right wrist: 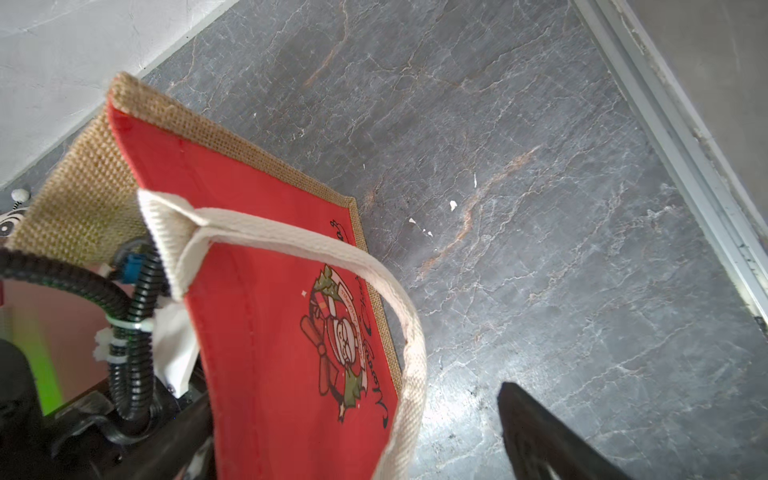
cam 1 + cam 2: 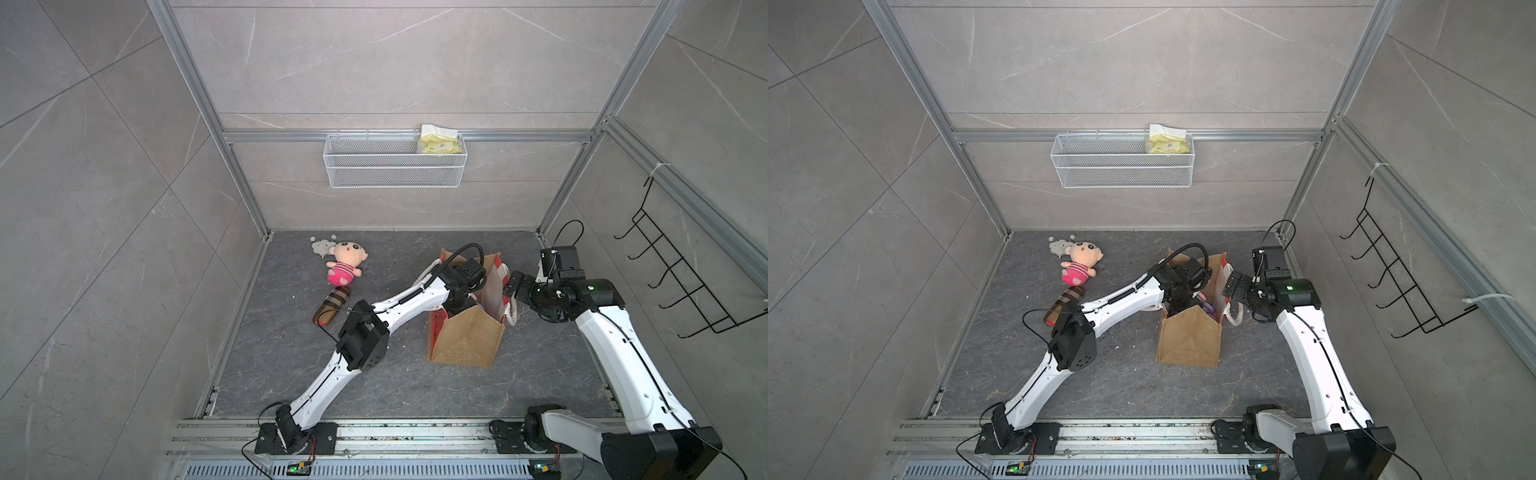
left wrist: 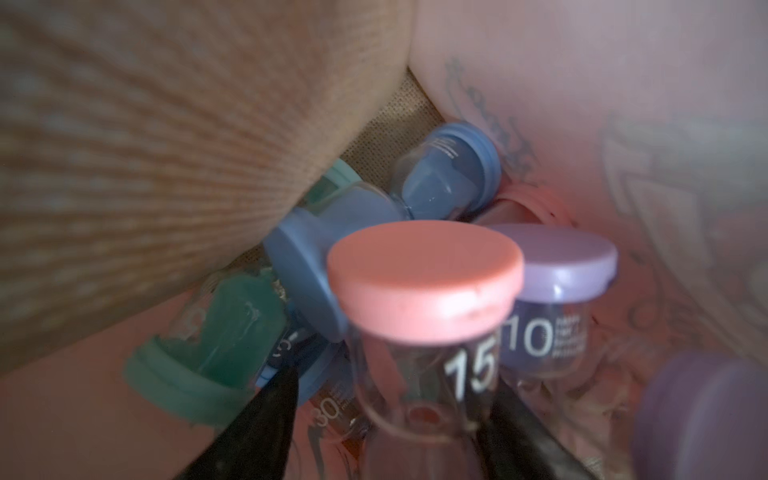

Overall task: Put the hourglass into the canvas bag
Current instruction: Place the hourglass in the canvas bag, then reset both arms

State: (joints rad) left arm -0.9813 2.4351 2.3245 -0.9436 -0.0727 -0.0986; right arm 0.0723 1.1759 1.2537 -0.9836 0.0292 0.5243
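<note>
A: Where is the clear glass hourglass [image 3: 424, 282] with the coral-pink plastic cap?

B: Inside the red-and-burlap canvas bag [image 2: 465, 336], among other hourglasses [image 3: 557, 270]; the left gripper [image 3: 395, 382] flanks its upper bulb, jaws spread, apparently not pinching it.

A: How would it handle?

B: Likely light, slick, breakable; take the bulb just beneath the cap, gently; the right gripper [image 2: 510, 287] stands wide open, astride the bag's red panel.

Pale grey tiled walls [image 2: 395, 62], dark veined stone floor [image 2: 291, 353], white mesh basket [image 2: 374, 174], black hook rack [image 2: 681, 282]
</note>
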